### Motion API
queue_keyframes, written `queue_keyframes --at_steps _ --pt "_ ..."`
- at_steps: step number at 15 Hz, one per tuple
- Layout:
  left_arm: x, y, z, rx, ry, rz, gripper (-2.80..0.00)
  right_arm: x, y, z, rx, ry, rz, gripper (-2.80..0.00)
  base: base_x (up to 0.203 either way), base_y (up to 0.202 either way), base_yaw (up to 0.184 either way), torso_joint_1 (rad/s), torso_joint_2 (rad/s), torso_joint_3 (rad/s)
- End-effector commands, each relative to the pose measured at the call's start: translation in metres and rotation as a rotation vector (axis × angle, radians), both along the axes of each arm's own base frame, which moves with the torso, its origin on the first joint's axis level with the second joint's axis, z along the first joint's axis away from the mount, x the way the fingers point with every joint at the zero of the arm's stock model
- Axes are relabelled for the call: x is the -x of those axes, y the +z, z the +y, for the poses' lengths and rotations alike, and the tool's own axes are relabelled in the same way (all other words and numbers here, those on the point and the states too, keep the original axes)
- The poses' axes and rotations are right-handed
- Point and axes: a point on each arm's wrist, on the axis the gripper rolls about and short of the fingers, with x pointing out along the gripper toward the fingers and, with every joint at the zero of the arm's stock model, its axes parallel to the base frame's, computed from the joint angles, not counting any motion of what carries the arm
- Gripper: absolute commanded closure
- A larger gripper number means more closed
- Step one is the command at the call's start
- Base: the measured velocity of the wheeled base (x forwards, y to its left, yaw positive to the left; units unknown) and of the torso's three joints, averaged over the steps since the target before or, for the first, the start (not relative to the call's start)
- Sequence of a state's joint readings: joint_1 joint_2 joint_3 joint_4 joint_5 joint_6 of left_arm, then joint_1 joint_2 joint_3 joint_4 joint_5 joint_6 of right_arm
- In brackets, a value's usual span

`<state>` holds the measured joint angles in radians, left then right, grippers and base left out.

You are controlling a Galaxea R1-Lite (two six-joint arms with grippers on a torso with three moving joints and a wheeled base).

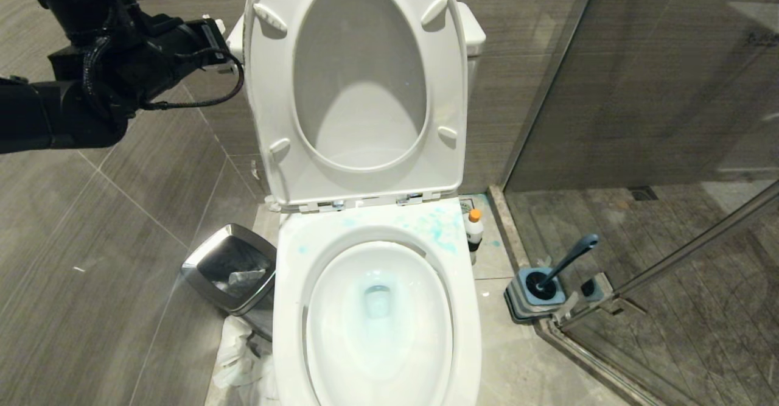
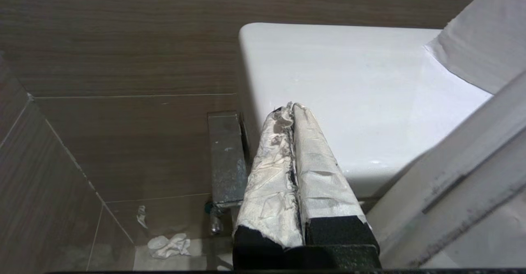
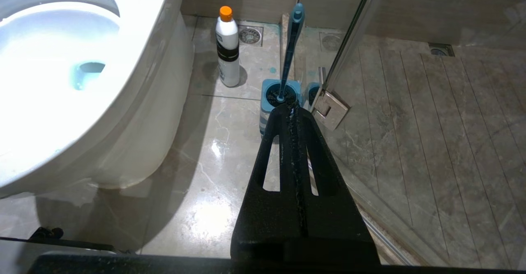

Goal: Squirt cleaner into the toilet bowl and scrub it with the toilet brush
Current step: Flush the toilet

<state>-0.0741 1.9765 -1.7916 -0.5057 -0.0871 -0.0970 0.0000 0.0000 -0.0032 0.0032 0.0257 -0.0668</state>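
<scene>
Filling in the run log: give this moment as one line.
left claw: shut, empty, beside tank | right claw: shut, empty | toilet brush: in holder | cleaner: on floor | toilet bowl: teal-tinted

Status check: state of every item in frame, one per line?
White toilet seat and lid: raised.
White ceramic toilet bowl: teal-tinted water, teal splashes on rim.
White orange-capped cleaner bottle: capped, upright on floor.
Blue-grey toilet brush: in holder.
Left gripper: shut, empty, by tank.
Right gripper: shut, empty.
</scene>
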Motion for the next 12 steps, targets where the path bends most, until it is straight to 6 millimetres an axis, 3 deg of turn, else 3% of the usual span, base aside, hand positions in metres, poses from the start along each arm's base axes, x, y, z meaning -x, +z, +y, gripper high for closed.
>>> queue_keyframes --at_steps 1,6,12 --pt "-0.012 -0.008 0.013 0.003 0.037 0.007 0.00 0.000 0.000 0.000 0.001 0.000 0.002 0.00 0.000 0.000 0.000 0.000 0.00 0.000" --pt "-0.016 -0.010 0.037 0.018 0.085 0.011 0.00 0.000 0.000 0.000 0.001 0.000 0.002 0.00 0.000 0.000 0.000 0.000 0.00 0.000" --pt "-0.011 -0.010 0.030 0.065 0.046 0.031 0.00 0.000 0.000 0.000 0.001 0.000 0.002 0.00 0.000 0.000 0.000 0.000 0.00 0.000"
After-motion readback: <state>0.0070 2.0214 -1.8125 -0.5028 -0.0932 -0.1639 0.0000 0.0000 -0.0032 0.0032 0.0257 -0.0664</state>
